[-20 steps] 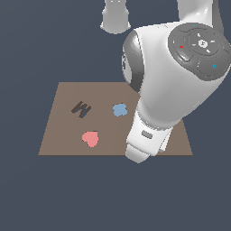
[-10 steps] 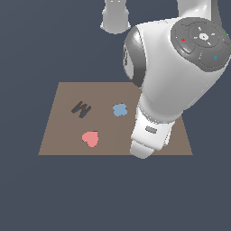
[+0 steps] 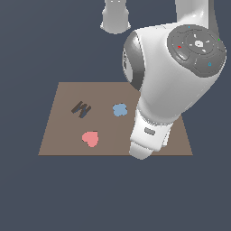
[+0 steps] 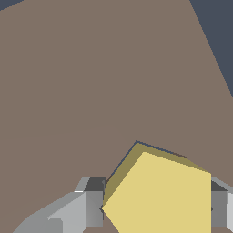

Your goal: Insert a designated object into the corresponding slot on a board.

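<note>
In the wrist view the fingers (image 4: 154,209) are closed against two opposite sides of the yellow pentagon block (image 4: 159,195), one on each flank. The block sits over the pentagon slot (image 4: 119,167); a thin dark sliver of slot edge shows from 10 to 1 o'clock around it, so it looks nearly aligned. Bare brown board (image 4: 91,82) spreads beyond.

In the exterior view the arm hides the block. The board (image 3: 63,135) carries the zigzag cutout (image 3: 81,108), blue piece (image 3: 119,109) and pink heart (image 3: 90,138), all well apart from the arm, toward 9 o'clock.
</note>
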Robot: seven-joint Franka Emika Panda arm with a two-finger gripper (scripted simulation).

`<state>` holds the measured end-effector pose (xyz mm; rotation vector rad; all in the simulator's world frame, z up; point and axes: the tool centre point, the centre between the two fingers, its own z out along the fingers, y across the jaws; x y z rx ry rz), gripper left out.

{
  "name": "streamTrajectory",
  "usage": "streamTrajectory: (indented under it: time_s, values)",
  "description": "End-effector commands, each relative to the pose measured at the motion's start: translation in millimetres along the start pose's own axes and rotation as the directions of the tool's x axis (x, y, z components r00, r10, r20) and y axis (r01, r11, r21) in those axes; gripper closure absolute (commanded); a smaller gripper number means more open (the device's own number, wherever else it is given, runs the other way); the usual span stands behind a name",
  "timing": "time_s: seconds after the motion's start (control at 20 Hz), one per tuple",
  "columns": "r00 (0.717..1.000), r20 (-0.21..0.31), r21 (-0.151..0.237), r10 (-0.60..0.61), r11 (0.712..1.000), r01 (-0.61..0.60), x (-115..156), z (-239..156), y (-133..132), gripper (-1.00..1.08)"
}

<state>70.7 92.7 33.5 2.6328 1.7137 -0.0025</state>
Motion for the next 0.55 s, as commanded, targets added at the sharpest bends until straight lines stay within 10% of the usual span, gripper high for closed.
streamTrajectory:
  time_s: [0.0,0.05,0.5]
  values:
    - [1.000,0.000,0.000,0.001,1.000,-0.001,0.1,3.0,0.3,1.08]
    - [1.000,0.000,0.000,0.001,1.000,-0.001,0.1,3.0,0.3,-0.92]
    - [1.000,0.000,0.000,0.001,1.000,-0.001,0.1,3.0,0.3,-0.92]
